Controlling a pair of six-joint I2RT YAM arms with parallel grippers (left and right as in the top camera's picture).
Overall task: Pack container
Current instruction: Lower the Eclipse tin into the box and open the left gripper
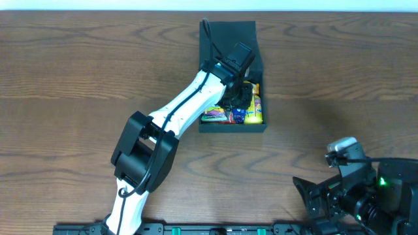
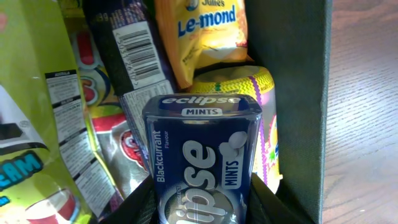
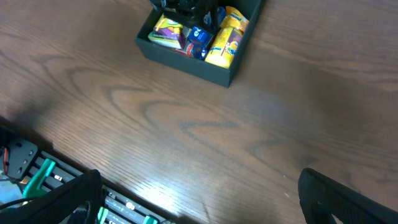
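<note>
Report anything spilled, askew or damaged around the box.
Nothing stands out. The snack packets sit inside the container, and its lid is open. The left gripper holds the Eclipse mints tin among them, close to one wall. No packet looks torn or spilled.

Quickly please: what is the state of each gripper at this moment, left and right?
Left gripper: closed on the Eclipse mints tin, inside the container.
Right gripper: open, holding nothing.

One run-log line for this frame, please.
left gripper: jaws shut on Eclipse mints tin | tin: inside container, among snack packets | right gripper: jaws open, away from container
</note>
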